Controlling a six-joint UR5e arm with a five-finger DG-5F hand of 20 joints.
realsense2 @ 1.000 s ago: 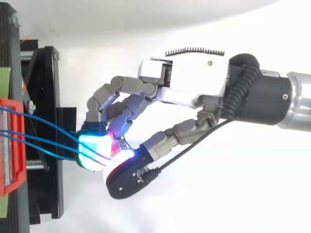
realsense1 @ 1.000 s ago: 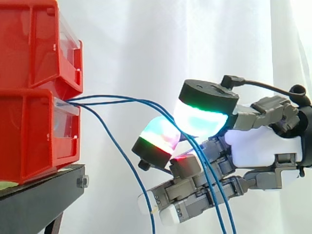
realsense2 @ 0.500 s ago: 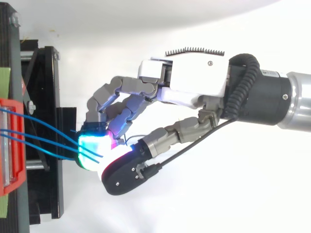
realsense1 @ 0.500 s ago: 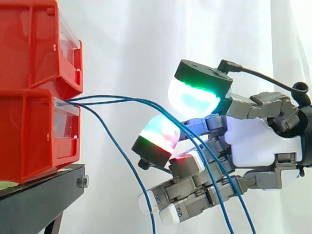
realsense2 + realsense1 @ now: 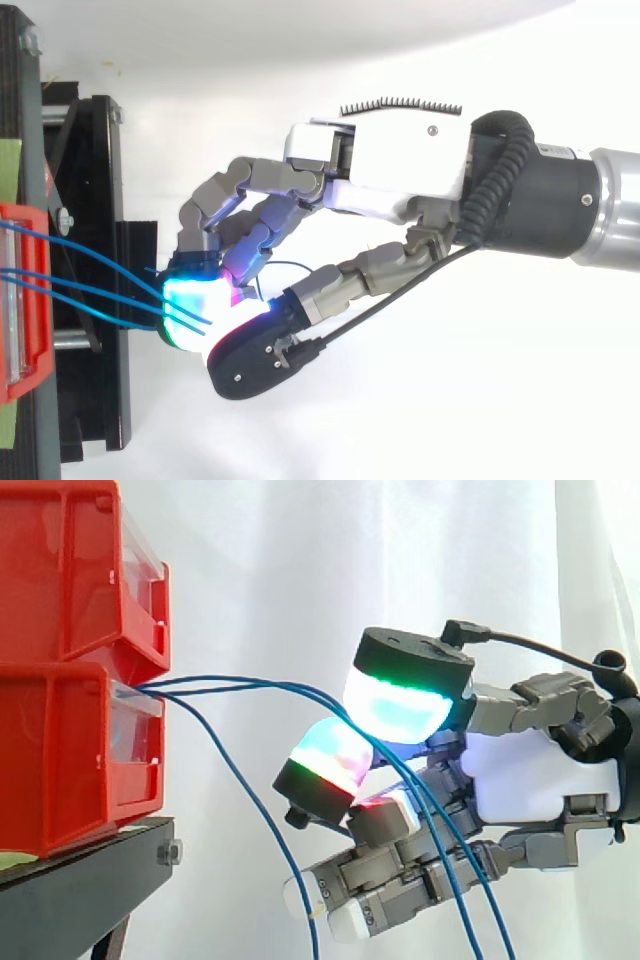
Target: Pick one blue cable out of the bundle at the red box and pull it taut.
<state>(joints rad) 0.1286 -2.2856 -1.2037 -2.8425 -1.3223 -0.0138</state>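
Three thin blue cables (image 5: pixel 250 683) come out of the lower red box (image 5: pixel 70 740) at the left. Two of them arc right to my hand (image 5: pixel 530 780) and run down between the thumb's pad (image 5: pixel 400 695) and a curled finger's pad (image 5: pixel 325 765), then on past the lower fingers. The third cable (image 5: pixel 250 800) droops free, down and left of the hand. From above, the cables (image 5: pixel 90 290) run from the box (image 5: pixel 20 300) to the pads (image 5: pixel 195 305), which are pressed close together. The hand (image 5: pixel 400 165) is curled, pinching the cables.
A second red box (image 5: pixel 70 570) is stacked on the lower one, both on the black stand (image 5: pixel 80 880). The white curtain hangs behind. The arm comes in from the right, with free room below and right of the hand.
The thumb, raised half a second ago, has come back down onto the two cables beside the finger pad. A small loop of cable now shows by the thumb from above.
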